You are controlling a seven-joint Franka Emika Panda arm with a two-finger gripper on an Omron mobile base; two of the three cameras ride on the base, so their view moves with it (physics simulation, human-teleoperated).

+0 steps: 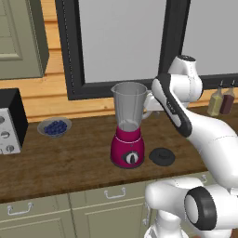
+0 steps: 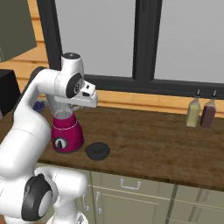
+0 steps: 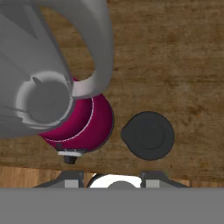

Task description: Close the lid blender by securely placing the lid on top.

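The blender (image 1: 127,139) stands on the wooden counter, with a magenta base, a front dial and a clear grey jar whose mouth is uncovered. The lid (image 1: 161,156), a flat black disc, lies on the counter just right of the base, apart from it; it also shows as the lid (image 2: 97,151) and the lid (image 3: 148,135). My gripper (image 3: 111,179) hangs high above the counter beside the jar's handle, looking straight down on the blender (image 3: 74,122) and the lid. Its fingertips stand wide apart, open, with nothing between them. The hand (image 2: 83,100) is level with the jar's rim.
A silver-and-black toaster oven (image 1: 9,122) stands at the far left, with a bowl of blueberries (image 1: 54,127) between it and the blender. Two bottles (image 2: 200,112) stand at the back right by the window. The counter's front edge runs close below the lid.
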